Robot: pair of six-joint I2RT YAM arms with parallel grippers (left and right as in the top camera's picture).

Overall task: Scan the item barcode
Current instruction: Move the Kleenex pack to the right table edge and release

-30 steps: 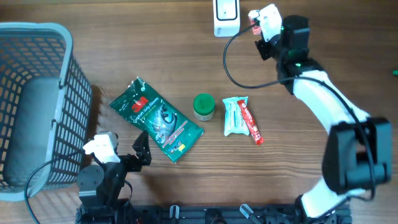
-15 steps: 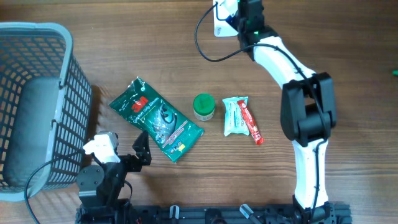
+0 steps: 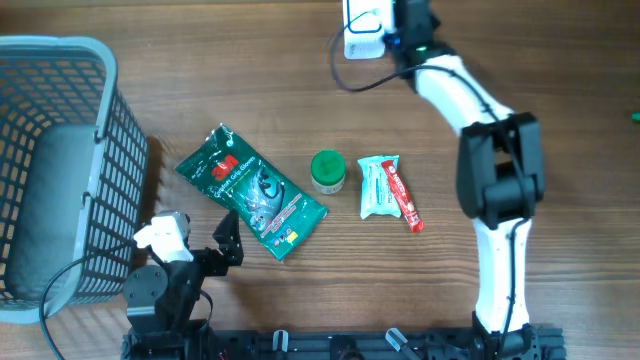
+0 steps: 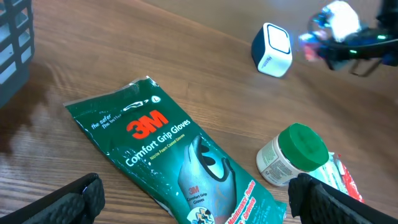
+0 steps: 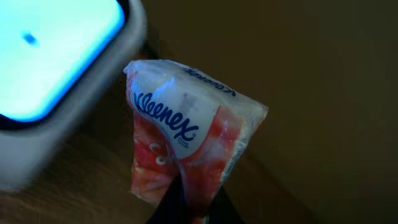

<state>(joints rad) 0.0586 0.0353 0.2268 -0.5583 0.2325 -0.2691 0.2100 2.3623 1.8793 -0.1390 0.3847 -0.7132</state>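
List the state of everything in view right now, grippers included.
right gripper: shut on the Kleenex pack.
Kleenex pack: pinched at its lower end, held beside the scanner.
scanner: face lit.
left gripper: open, empty.
3M gloves pack: lying flat, untouched.
green-lid jar: upright, lid on.
white pouch: lying flat.
red stick pack: lying along the pouch's right edge.
basket: upright, far left.

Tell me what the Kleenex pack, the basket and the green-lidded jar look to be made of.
The Kleenex pack looks like thin glossy plastic film, judging by its crinkles and shine. The basket is likely moulded plastic in a matte grey-blue, with an even open grid for its wall. The jar is probably plastic, with a white labelled body and a matte green lid, though glass cannot be ruled out.
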